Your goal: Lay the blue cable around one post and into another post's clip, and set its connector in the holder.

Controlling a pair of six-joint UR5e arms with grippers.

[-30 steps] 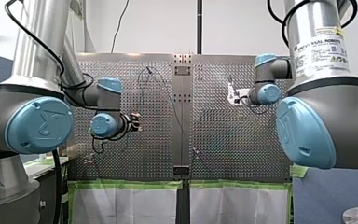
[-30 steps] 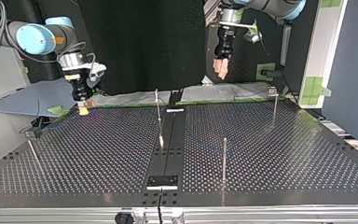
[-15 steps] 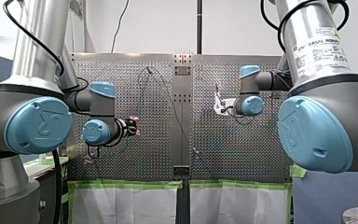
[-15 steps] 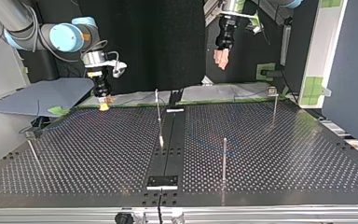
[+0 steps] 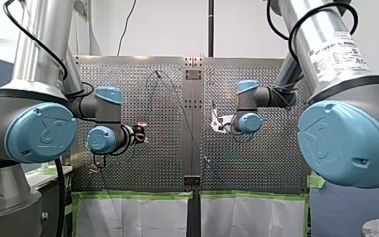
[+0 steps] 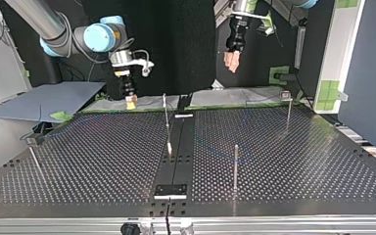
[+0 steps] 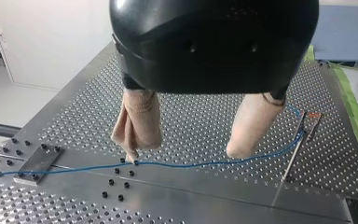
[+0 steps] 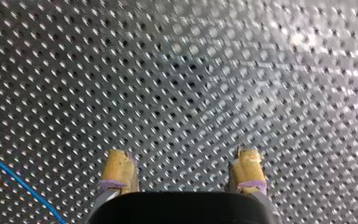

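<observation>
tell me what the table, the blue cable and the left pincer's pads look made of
Table: metal, probably aluminium or steel; brushed grey sheen, rows of drilled holes.
Blue cable: thin plastic-sheathed wire, likely; lies in soft curves.
Pads on my left pincer: beige cloth or tape wrap, seemingly; creased, matte.

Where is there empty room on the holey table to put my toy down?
Bare room: the perforated metal table at the top view's left, between the thin edge post and the dark centre strip. Crowded: near the thin blue cable and the tall metal post.
</observation>
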